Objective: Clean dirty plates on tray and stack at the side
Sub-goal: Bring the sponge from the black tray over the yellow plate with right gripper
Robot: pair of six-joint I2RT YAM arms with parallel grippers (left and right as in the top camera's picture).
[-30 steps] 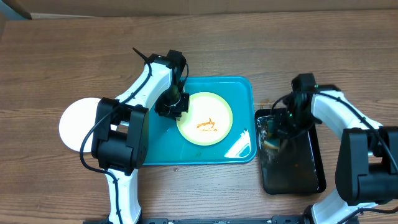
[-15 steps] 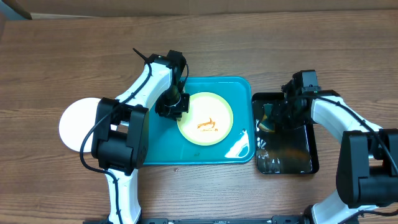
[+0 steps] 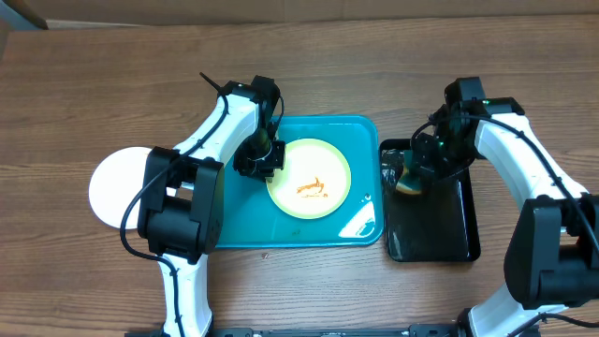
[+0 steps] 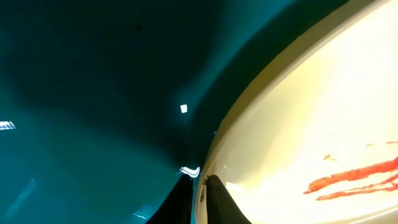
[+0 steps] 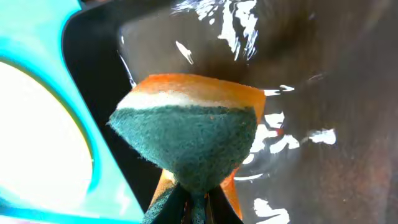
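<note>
While left gripper (image 3: 262, 161) seemingly nips the left rim of the sauce-smeared plate (image 3: 309, 178), mid-frame on the teal tray (image 3: 360, 131), and right gripper (image 3: 416, 173) pinches a sponge (image 5: 186, 134) over the black tray (image 3: 440, 234) at right, scrubbing pressure could skid that thinly-held plate.

Overhead looked straight down on whole counter (image 3: 94, 75). Left wrist view sat very close, facing tray (image 4: 93, 74) floor and plate (image 4: 323, 112) rim. Right wrist view, close, faced sponge (image 5: 186, 137); all three shared tray.
</note>
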